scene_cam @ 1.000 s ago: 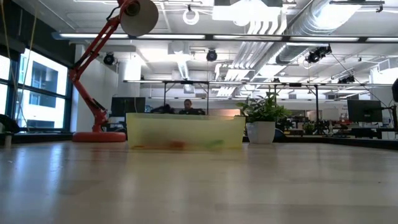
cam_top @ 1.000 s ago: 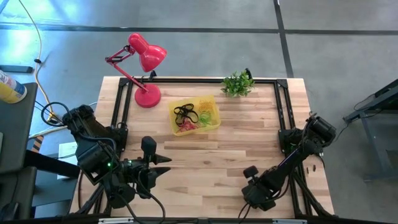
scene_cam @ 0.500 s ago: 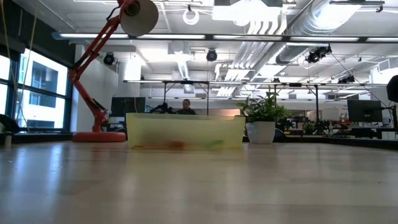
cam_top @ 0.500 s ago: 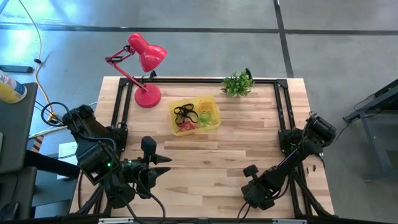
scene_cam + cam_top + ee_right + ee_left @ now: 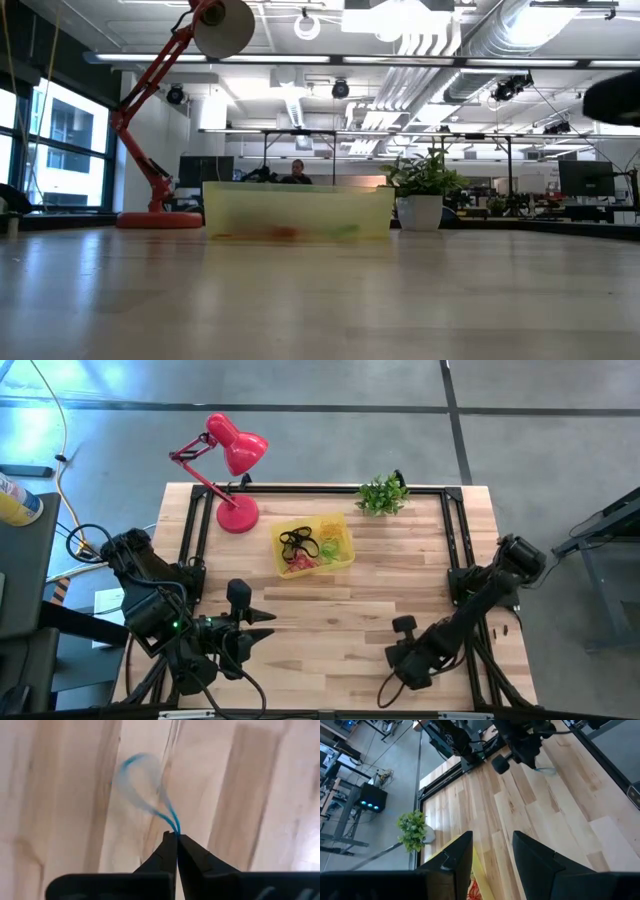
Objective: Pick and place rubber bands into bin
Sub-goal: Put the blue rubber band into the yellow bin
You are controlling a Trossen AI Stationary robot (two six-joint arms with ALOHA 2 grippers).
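One bin [image 5: 338, 559]; right gripper [image 5: 176, 838] clenched on one blue rubber band [image 5: 142, 787]; left gripper [image 5: 492, 852] parted, empty.

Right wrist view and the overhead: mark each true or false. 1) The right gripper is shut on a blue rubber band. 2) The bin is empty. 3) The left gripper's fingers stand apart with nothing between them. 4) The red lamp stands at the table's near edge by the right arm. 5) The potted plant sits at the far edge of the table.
1) True: the right gripper pinches a blue rubber band.
2) False: the bin holds black, red and green rubber bands.
3) True: the left gripper is open and empty.
4) False: the red lamp stands at the far left corner.
5) True: the potted plant is there.
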